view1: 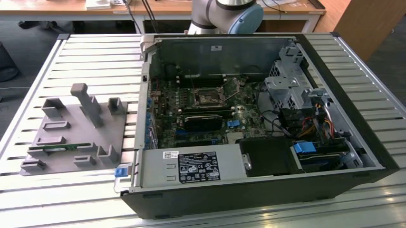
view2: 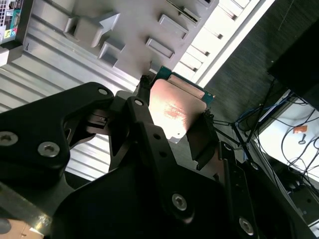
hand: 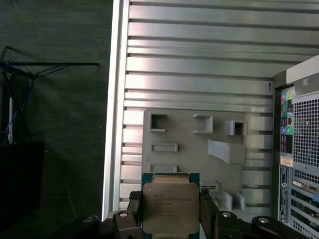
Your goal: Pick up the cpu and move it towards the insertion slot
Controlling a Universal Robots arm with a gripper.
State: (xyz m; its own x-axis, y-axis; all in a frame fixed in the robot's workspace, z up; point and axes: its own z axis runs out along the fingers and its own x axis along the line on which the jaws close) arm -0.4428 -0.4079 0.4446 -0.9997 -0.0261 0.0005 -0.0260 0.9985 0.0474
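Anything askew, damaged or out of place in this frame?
Nothing stands out. The small square silver-topped cpu sits squarely in the black gripper, held clear of the grey plastic tray. In the exterior view, the square metal-framed insertion slot inside the open black computer case shows nothing odd.

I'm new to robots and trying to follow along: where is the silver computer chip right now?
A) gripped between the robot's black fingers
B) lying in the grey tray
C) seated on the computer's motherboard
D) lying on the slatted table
A: in the first wrist view the cpu is clamped between the two black fingers of the gripper, with the grey tray behind it.
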